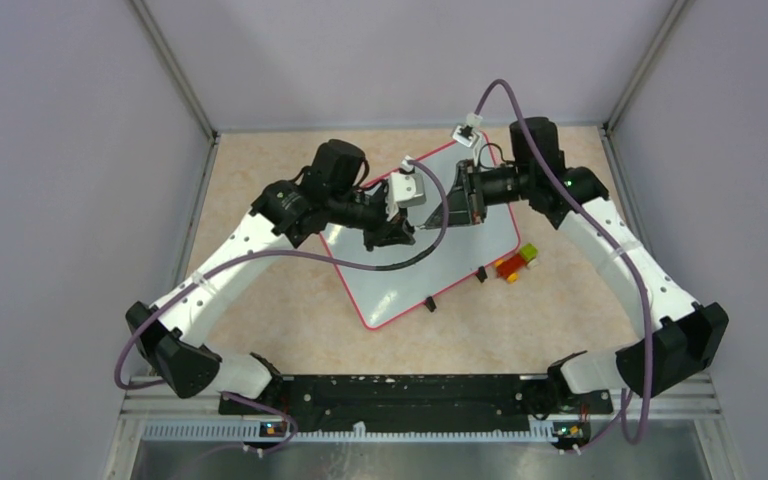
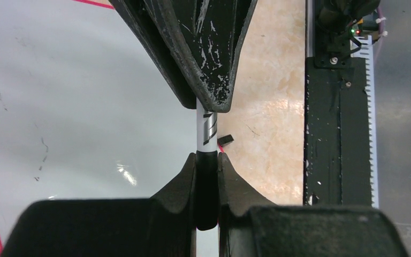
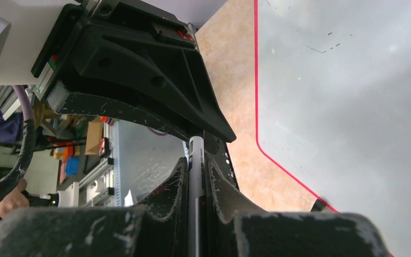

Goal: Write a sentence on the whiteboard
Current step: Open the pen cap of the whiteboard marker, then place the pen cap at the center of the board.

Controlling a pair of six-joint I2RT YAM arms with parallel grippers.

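The whiteboard (image 1: pixel 400 285), glossy white with a thin red frame, lies tilted on the beige table under both arms. Only faint specks mark its surface (image 2: pixel 59 107); no sentence shows on it. A marker hangs above the board, held at both ends. My left gripper (image 2: pixel 207 160) is shut on its black cap (image 2: pixel 206 187), and the white barrel (image 2: pixel 207 126) runs up into the right gripper's fingers (image 2: pixel 214 64). In the right wrist view my right gripper (image 3: pixel 195 163) is shut on the white barrel (image 3: pixel 195 160). From above, the left gripper (image 1: pixel 405 235) and right gripper (image 1: pixel 455 205) face each other.
Red, yellow and green blocks (image 1: pixel 515 262) lie by the board's right edge. Two small black feet (image 1: pixel 430 304) stick out of its near edge. A black rail (image 1: pixel 390 395) crosses the front, and grey walls close in the table on three sides.
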